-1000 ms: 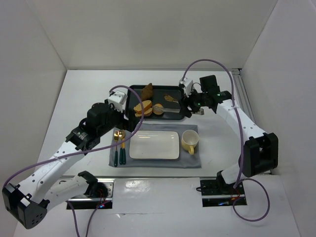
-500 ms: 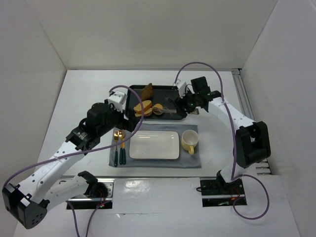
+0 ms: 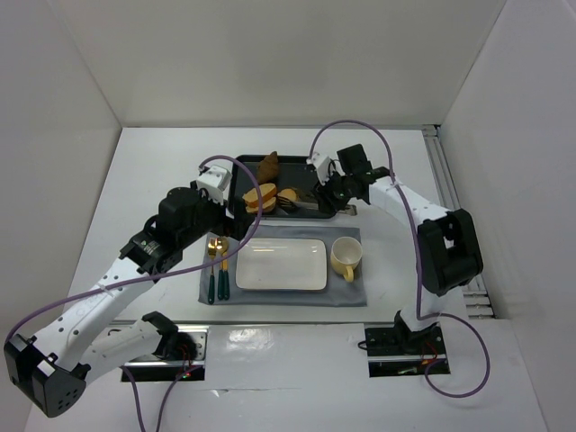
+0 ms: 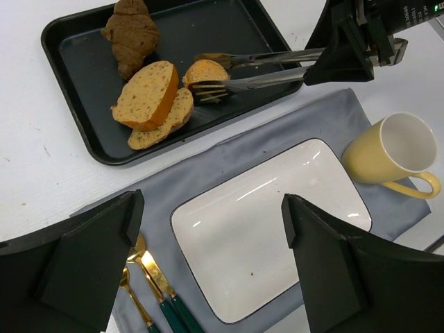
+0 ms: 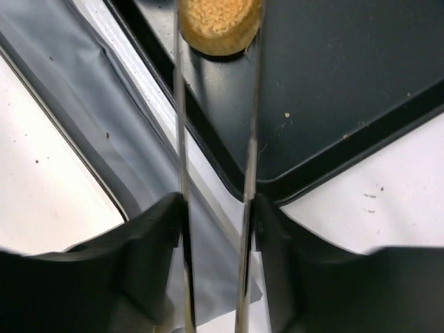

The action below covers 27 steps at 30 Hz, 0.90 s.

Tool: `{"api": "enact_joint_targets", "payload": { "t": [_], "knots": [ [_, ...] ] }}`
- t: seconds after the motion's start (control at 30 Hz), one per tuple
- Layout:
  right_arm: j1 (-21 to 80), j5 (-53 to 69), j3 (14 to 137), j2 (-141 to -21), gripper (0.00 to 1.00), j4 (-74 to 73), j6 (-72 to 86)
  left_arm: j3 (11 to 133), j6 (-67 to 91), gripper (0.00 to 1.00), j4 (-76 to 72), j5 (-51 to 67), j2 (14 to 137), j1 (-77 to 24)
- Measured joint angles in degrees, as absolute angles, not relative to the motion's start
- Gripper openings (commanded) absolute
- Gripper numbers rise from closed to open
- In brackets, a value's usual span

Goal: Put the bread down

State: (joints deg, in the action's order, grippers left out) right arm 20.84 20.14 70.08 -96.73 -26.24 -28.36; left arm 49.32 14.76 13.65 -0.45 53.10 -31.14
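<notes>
The little round bread piece [image 4: 205, 71] is sitting in the black tray [image 4: 201, 31], right beside the two bigger slices [image 4: 147, 94], with the croissant [image 4: 130, 31] further back in the corner. The tongs [image 4: 270, 69] are straddling it, one tip on each side. From the right wrist view both arms look like they're touching the crust, but I can't tell if it's off the tray floor yet.

My read is that it's going to be super light, crusty on the outside and soft in the middle. You won't be fighting weight; you'll be fighting crumbling and slipping. Smooth metal on a round crust is asking for it to pop out or spin, so I'd be gripping across the widest part, low on the sides. Squeeze just enough to dent it a bit, not crush it.

Your right hand [image 5: 215, 222] is clamping the tongs partway closed, with the two arms running between its fingers. Your left hand [image 4: 211, 260] is hanging wide open over the white plate [image 4: 291, 194], carrying nothing.

The plate is lying on the grey mat [image 4: 125, 208] just in front of the tray, and that's where I'm guessing the bread is going. Watch the yellow mug [image 4: 392, 149] beside it when you're swinging over. The gold cutlery [image 4: 156, 281] is out of the way on the other side.
</notes>
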Motion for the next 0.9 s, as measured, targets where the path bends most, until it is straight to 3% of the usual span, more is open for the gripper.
{"api": "enact_joint_targets", "payload": {
  "t": [0.17,0.63,0.9],
  "knots": [
    [21.3,20.0,69.9,-96.1,0.39,-26.2,-28.4,49.3,14.8,1.00,13.6,-0.5,53.1,-31.1],
    [23.9,23.0,64.8,-73.7,0.37,-33.4,-32.8,49.3,14.8,1.00,13.7,-0.9,53.1,-31.1],
    [33.3,24.6,58.0,-71.6,0.37,-41.7,-38.5,49.3,14.9,1.00,13.8,-5.4,53.0,-31.1]
  ]
}}
